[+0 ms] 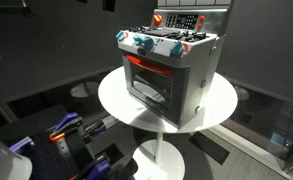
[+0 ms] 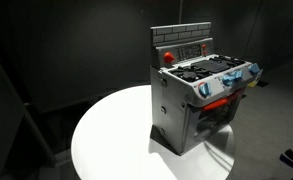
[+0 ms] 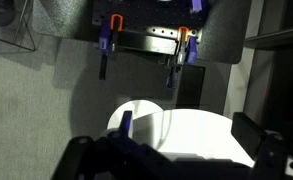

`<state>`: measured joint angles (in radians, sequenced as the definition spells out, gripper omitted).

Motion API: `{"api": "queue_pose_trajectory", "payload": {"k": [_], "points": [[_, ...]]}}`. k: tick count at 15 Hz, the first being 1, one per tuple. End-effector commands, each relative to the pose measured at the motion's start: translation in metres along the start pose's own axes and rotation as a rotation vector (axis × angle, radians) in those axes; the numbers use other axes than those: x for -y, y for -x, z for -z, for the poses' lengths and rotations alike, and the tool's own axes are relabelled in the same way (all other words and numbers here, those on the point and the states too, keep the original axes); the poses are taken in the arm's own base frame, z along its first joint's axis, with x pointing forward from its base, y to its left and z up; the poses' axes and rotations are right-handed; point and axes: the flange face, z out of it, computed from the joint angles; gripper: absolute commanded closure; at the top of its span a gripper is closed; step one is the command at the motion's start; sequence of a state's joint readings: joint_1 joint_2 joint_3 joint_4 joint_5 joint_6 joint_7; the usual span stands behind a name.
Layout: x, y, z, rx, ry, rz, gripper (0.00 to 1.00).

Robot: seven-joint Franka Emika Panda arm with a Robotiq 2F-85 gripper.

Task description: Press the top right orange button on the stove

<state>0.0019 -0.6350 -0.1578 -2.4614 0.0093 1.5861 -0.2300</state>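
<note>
Far from stove (image 1: 171,70), gripper (image 3: 176,155) spread.

One round white table (image 3: 201,135), just ahead of the gripper (image 3: 176,165) in the wrist view. One toy stove (image 1: 171,70) on that table in both exterior views, placement relative to the gripper not readable. One large red-orange knob and two smaller red-orange buttons plainly countable on the back panel (image 2: 186,35). One oven door (image 1: 148,85) with one red handle (image 1: 146,64). One row of blue-and-white knobs (image 1: 151,44), count unclear. Two purple-and-orange clamps (image 3: 107,45), farther ahead of the gripper, past the table's edge.
</note>
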Motion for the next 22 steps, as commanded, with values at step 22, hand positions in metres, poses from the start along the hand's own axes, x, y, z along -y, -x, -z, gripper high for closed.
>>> {"api": "queue_pose_trajectory", "payload": {"k": [22], "points": [[-0.013, -0.144, 0.068, -0.397, 0.080, -0.186, 0.00]]}}
